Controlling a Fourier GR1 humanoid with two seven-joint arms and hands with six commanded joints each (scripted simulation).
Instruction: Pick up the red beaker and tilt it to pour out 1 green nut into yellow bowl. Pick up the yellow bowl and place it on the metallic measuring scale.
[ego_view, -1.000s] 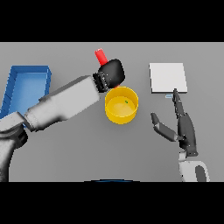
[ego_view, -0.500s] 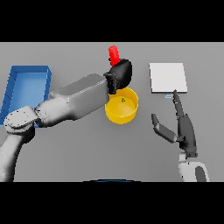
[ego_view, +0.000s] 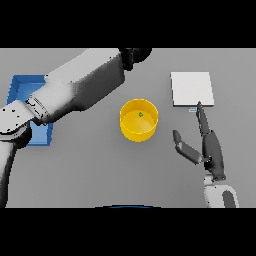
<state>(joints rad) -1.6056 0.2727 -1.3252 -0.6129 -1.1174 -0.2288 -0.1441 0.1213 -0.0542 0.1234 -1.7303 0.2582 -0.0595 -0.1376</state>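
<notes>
The yellow bowl (ego_view: 135, 131) stands at the table's middle with one green nut (ego_view: 141, 114) lying inside it. My left arm reaches up and across the table, and its dark hand (ego_view: 134, 54) shows only partly at the scene's top edge, far beyond the bowl. The red beaker is out of view. The square metallic scale (ego_view: 192, 89) lies flat to the right of the bowl. My right hand (ego_view: 210, 146) rests open near the front right, its fingertips just below the scale's front edge.
A blue tray (ego_view: 19, 89) sits at the left side of the table, partly covered by my left forearm. Bare grey table lies between the bowl and the scale.
My left arm has lifted and swung toward the far edge, carrying the red beaker out of view. A green nut now lies in the bowl. The right hand has not moved.
</notes>
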